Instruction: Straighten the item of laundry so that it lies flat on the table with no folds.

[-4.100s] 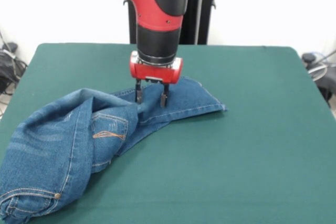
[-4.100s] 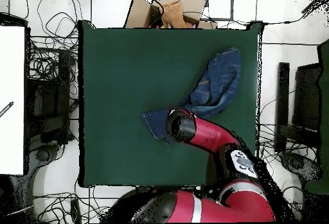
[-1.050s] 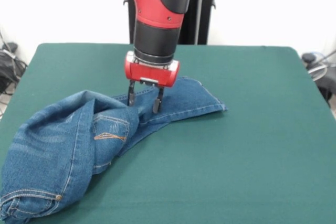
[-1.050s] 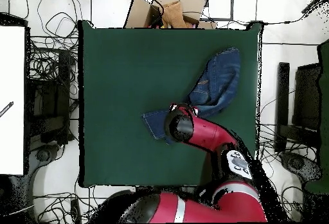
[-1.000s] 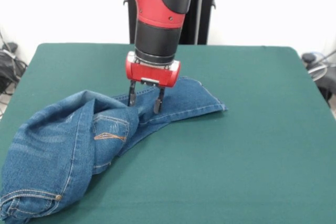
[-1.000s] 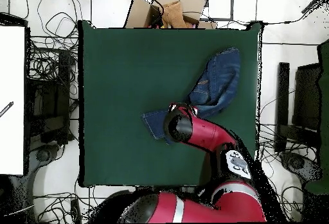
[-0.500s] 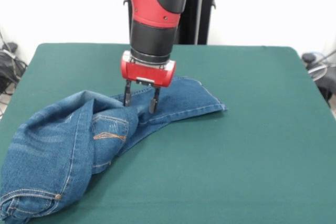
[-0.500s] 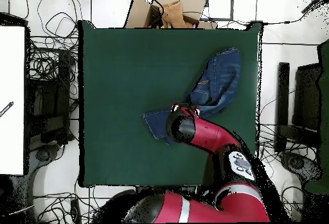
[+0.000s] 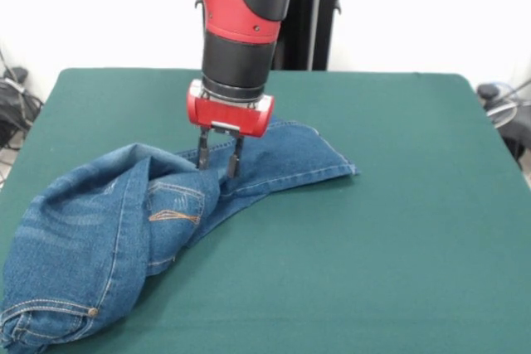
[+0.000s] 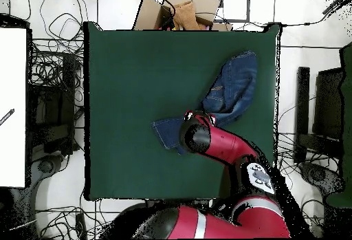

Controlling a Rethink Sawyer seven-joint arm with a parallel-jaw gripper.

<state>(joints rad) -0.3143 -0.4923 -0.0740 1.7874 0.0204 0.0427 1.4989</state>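
The item of laundry (image 9: 99, 221), a small pair of blue jeans, lies crumpled on the green table (image 9: 373, 230). Its waistband is bunched at the near left edge and one leg reaches right toward the middle. My gripper (image 9: 217, 165) points straight down onto that leg where it meets the bunched part. Its fingers press into the cloth and stand wide apart. In the overhead view the jeans (image 10: 234, 89) run from the table's (image 10: 130, 79) upper right toward its centre. There my arm's wrist (image 10: 196, 137) covers the gripper.
A black stand (image 9: 311, 14) rises behind the table's far edge. Cables (image 9: 12, 93) lie off the far left corner. Overhead, a cardboard box (image 10: 179, 7) sits beyond the top edge and a white board (image 10: 12, 106) stands to the left.
The gripper has drifted slightly left along the leg over the last seconds. In the last half second its fingers have stayed wide apart.
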